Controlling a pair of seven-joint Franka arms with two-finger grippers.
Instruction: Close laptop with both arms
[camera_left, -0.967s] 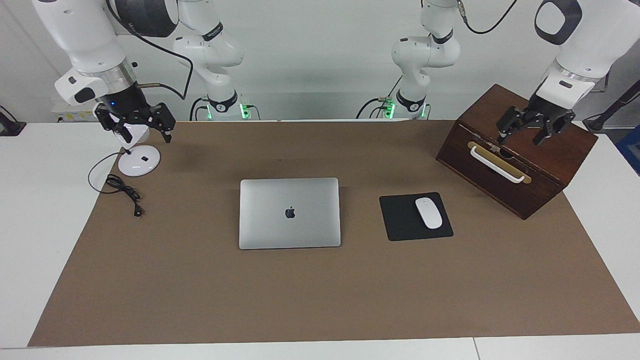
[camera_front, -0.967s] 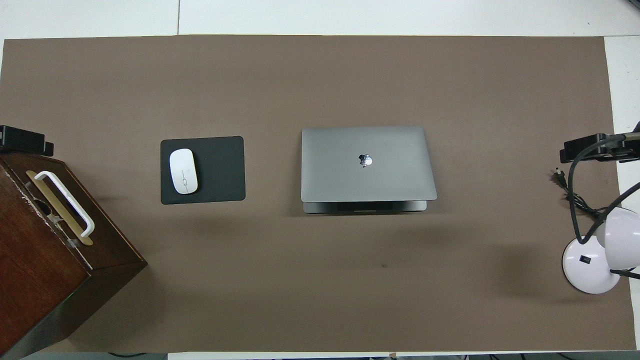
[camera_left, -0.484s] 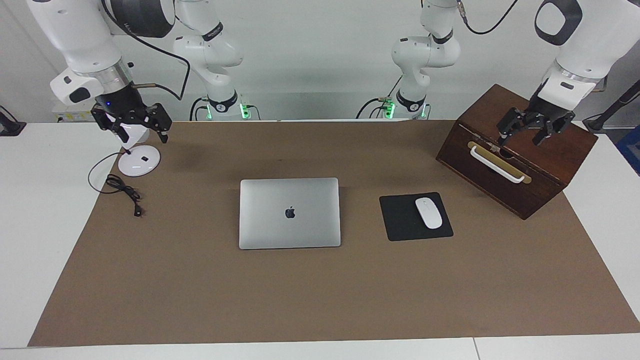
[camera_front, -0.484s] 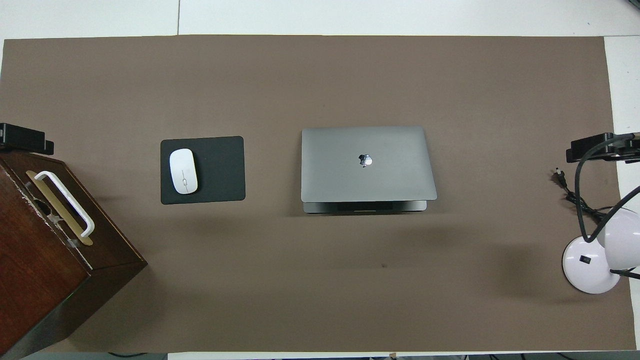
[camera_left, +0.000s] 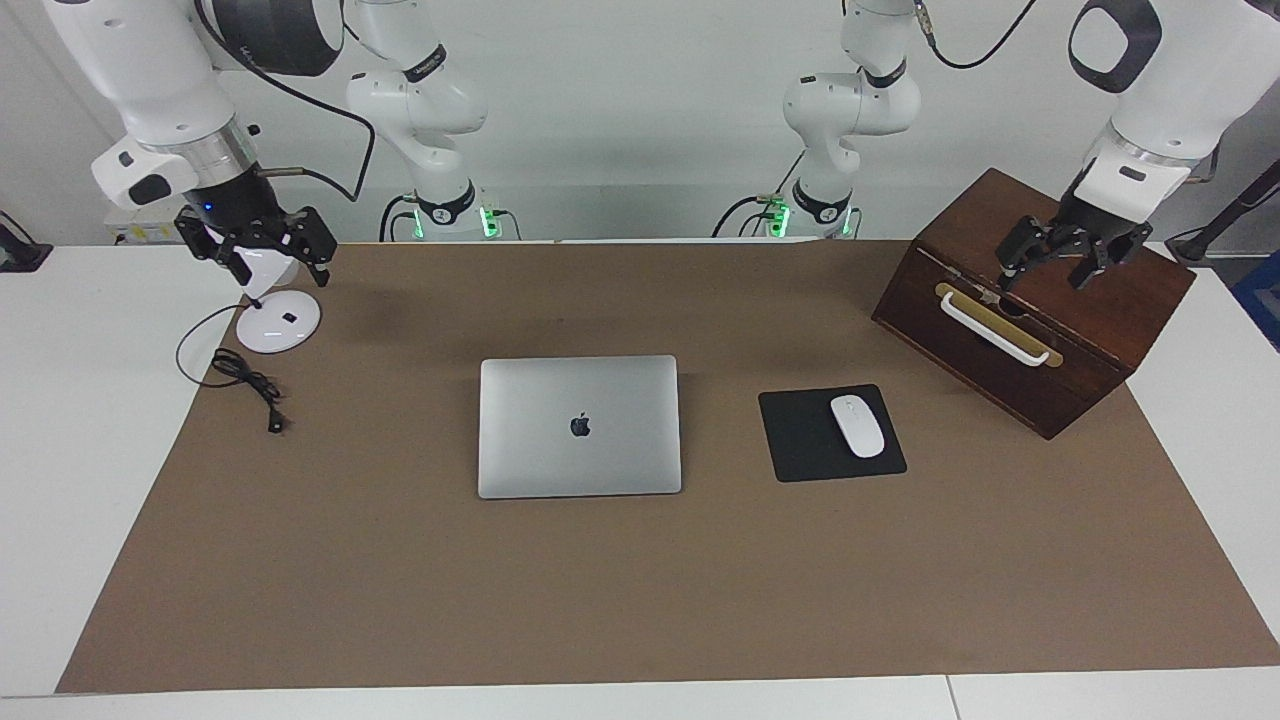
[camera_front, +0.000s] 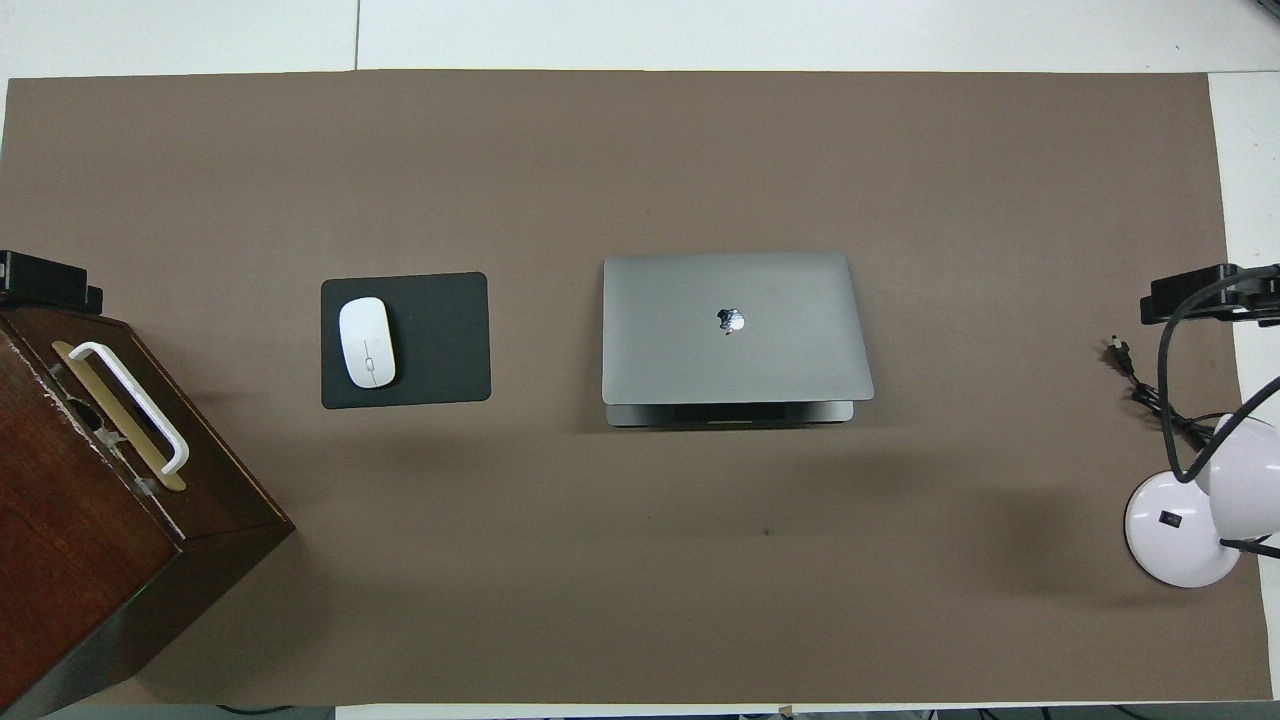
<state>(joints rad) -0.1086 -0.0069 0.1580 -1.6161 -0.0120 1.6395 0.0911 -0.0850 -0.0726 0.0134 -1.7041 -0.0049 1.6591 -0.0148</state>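
The silver-grey laptop (camera_left: 579, 426) with a dark apple logo lies in the middle of the brown mat; it also shows in the overhead view (camera_front: 735, 325). Its lid is almost down, and a thin strip of the base shows under the lid's edge nearer to the robots. My right gripper (camera_left: 283, 270) is open and empty, up in the air over the white lamp (camera_left: 277, 320). My left gripper (camera_left: 1043, 278) is open and empty over the wooden box (camera_left: 1040, 345). Both are far from the laptop. Only their tips show in the overhead view, the left (camera_front: 45, 282) and the right (camera_front: 1205, 297).
A black mouse pad (camera_left: 805, 440) with a white mouse (camera_left: 857, 425) lies beside the laptop toward the left arm's end. The dark wooden box has a white handle (camera_left: 995, 330). The lamp's black cable (camera_left: 245, 378) lies at the right arm's end.
Both grippers have drawn a little outward, the right one toward its end of the table, the left one slightly. The laptop has not moved.
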